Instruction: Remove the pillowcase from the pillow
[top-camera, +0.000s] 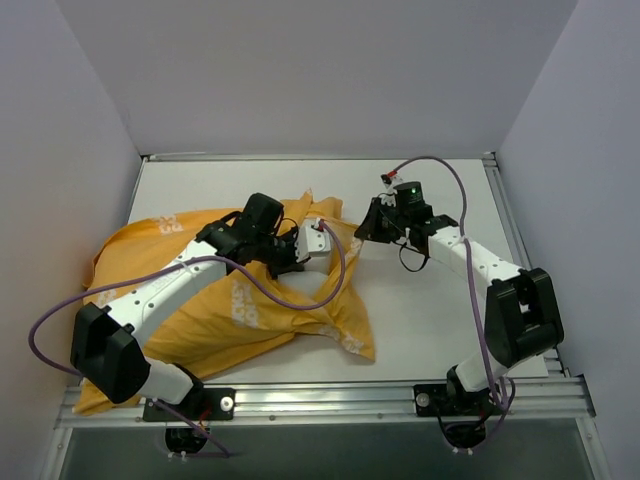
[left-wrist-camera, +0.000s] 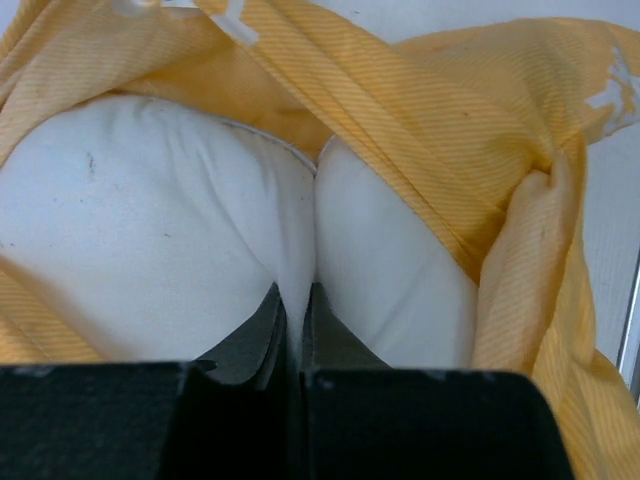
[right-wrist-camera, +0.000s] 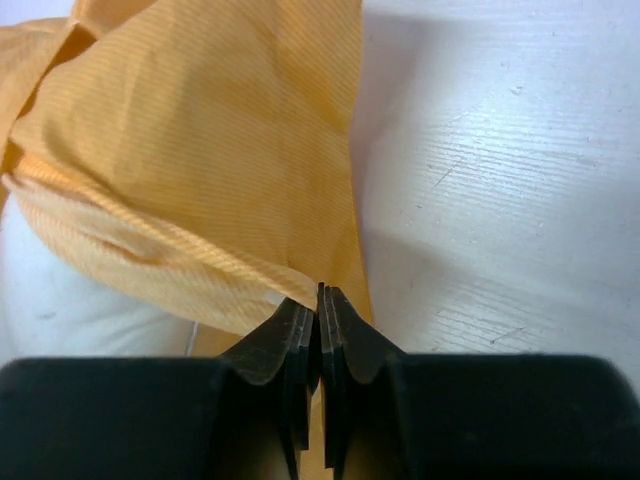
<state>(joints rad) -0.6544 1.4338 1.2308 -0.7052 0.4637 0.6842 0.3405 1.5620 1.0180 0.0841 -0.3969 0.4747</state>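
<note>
The orange-yellow pillowcase (top-camera: 240, 300) lies crumpled over the left and middle of the table. A corner of the white pillow (top-camera: 318, 248) pokes out of its open end. My left gripper (top-camera: 300, 255) is shut on a pinch of that white corner. In the left wrist view the pillow (left-wrist-camera: 150, 220) bulges on both sides of my left gripper (left-wrist-camera: 295, 292), with the pillowcase (left-wrist-camera: 450, 120) folded back around it. My right gripper (top-camera: 365, 228) is shut on the pillowcase's edge just right of the opening. In the right wrist view the pillowcase (right-wrist-camera: 200, 150) runs into my right gripper (right-wrist-camera: 320, 292), and the pillow (right-wrist-camera: 60, 300) shows at lower left.
The white table (top-camera: 440, 320) shows bare to the right of the cloth, and also in the right wrist view (right-wrist-camera: 500, 200). Grey walls enclose the back and both sides. A metal rail (top-camera: 330, 400) runs along the near edge. Purple cables loop over both arms.
</note>
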